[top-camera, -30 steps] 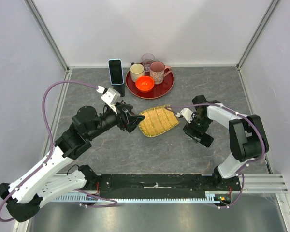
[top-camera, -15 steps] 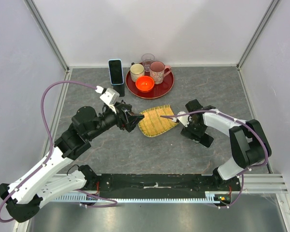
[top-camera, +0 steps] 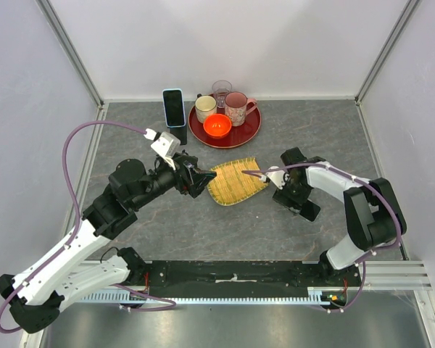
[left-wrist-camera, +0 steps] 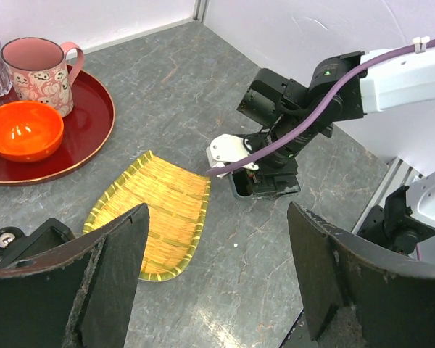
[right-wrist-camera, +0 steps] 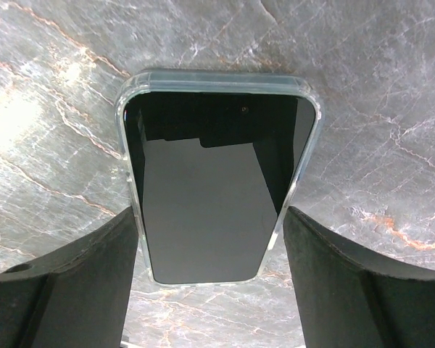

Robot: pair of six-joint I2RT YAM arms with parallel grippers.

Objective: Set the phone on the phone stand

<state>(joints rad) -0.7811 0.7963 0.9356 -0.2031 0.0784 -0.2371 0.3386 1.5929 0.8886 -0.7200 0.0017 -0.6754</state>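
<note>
Down on the grey table (top-camera: 203, 232) with the right gripper (right-wrist-camera: 212, 217), just right of the woven bamboo tray (top-camera: 235, 181), straddling the phone (right-wrist-camera: 217, 181). Taken across the narrow width, pads (right-wrist-camera: 65, 283) set along the two long sides: likely the only span narrow enough for a grasp. Close against the clear case, yet cannot tell whether truly pinching.

Lying flat, screen up. Long axis running straight away from the wrist, lens dot at the farther end. Mostly hidden from overhead, so no calling its heading across the table.

Hovering just left of the bamboo tray with the left gripper (left-wrist-camera: 214, 239), spread and empty, seemingly parked clear.

Far left, beside the red tray (top-camera: 254, 134): a blue-cased phone (top-camera: 173, 107) upright over a dark base, probably the phone stand (top-camera: 180, 135).
</note>
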